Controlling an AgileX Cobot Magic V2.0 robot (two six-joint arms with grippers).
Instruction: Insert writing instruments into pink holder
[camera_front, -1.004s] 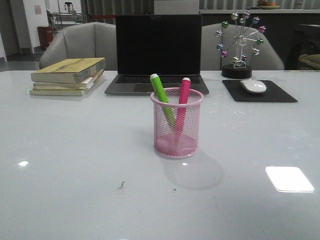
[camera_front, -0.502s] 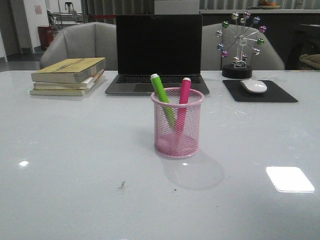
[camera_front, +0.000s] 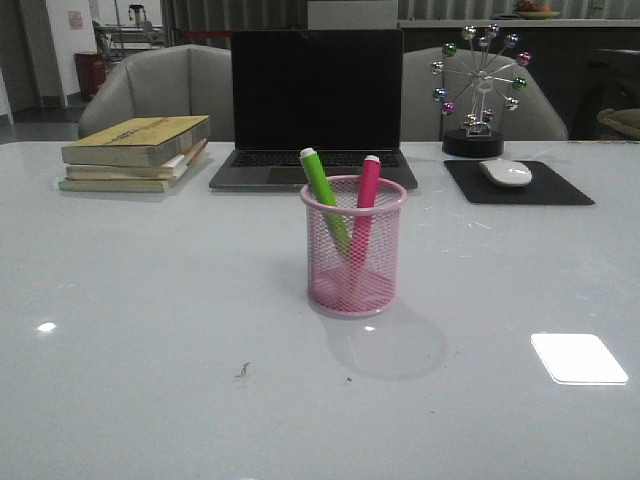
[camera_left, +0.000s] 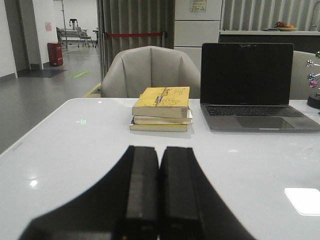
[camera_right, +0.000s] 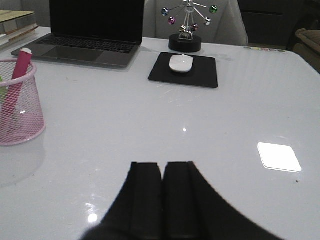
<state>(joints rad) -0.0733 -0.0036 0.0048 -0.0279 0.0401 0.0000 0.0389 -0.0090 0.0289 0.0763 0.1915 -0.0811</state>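
The task looks finished: the bright green highlighter marker with a whitish tip (camera_front: 322, 192) and the magenta-pink marker (camera_front: 366, 199) both stand tilted inside the pink wire-mesh cylindrical holder (camera_front: 353, 247), their tops poking above its rolled rim. The holder sits upright near the middle of the glossy white table (camera_front: 150, 330), and I see no loose pens left to pick up (none in any view). The left end effector (camera_left: 159, 190) is clenched and empty, as is the right end effector (camera_right: 163, 195), both low over the near table. Open room lies all around the holder; the grey laptop with a dark screen (camera_front: 316, 110), the stack of yellow books (camera_front: 135, 152), and the white mouse (camera_front: 506, 172) on its black pad (camera_front: 518, 183) sit well apart at the far side
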